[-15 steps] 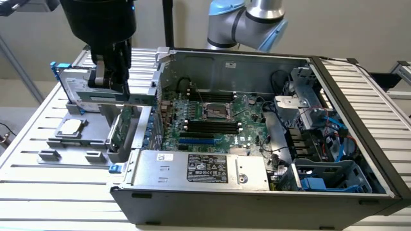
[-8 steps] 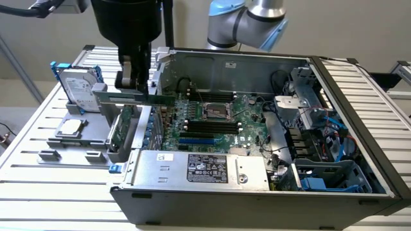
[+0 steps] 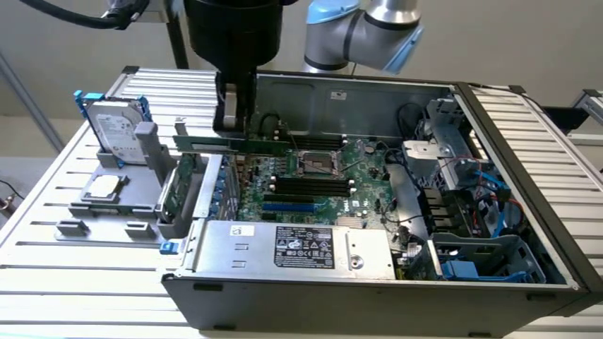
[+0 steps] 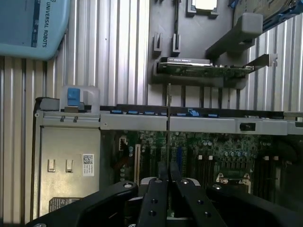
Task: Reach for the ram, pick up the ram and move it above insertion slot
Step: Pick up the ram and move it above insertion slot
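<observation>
Ribbed metal slats form the table [image 3: 85, 282], with a pale wall behind it. On the table, in the exterior view, sits one open computer case [image 3: 377, 282], its green motherboard [image 3: 325, 180] exposed, and four black memory slots [image 3: 313, 186] lie in two pairs, one on each side of the processor socket. One robot arm [image 3: 363, 28] comes down from above. Its dark pincer [image 3: 234, 131] is closed on the ram [image 3: 231, 146], a thin green stick held level and edge-up above the case wall on the exterior view's left, beside the motherboard. Left of the case in this view stands one grey holder [image 3: 118, 205] with one silver hard drive [image 3: 118, 131] on blue rails upright in it, one square chip [image 3: 102, 186] lying flat, and one larger green card [image 3: 183, 187] standing beside the case wall.

From the wrist view, the two black fingers [image 4: 156, 201] press together on the ram [image 4: 169, 118], seen edge-on as a thin line. Under it lie the case wall [image 4: 189, 124] and the motherboard [image 4: 213, 151]. Beyond are the green card [image 4: 208, 68] in the holder [image 4: 203, 38] and the slatted table [image 4: 113, 47].
</observation>
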You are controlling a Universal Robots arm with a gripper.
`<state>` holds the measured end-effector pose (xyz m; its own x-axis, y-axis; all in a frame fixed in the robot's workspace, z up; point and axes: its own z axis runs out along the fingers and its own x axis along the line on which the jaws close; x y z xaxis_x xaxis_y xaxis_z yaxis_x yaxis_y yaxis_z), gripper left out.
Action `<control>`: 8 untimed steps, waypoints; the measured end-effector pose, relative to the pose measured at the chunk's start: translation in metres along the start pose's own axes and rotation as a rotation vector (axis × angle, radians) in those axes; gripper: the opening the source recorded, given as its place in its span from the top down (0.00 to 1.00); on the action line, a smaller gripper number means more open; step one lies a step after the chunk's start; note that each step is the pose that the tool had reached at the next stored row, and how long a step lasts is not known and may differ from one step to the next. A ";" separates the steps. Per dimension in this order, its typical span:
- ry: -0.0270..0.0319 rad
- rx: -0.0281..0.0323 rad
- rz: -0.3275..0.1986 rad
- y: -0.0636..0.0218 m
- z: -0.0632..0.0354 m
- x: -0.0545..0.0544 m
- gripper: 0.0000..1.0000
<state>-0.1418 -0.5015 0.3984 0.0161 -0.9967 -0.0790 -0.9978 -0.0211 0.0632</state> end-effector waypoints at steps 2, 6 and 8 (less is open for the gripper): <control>-0.0001 0.0000 0.000 -0.0094 -0.0005 0.000 0.87; 0.0000 0.0000 0.000 -0.0275 -0.0015 -0.002 0.87; 0.0000 0.0000 0.000 -0.0364 -0.0018 -0.005 0.87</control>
<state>-0.1054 -0.4963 0.3982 0.0162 -0.9967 -0.0790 -0.9978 -0.0212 0.0632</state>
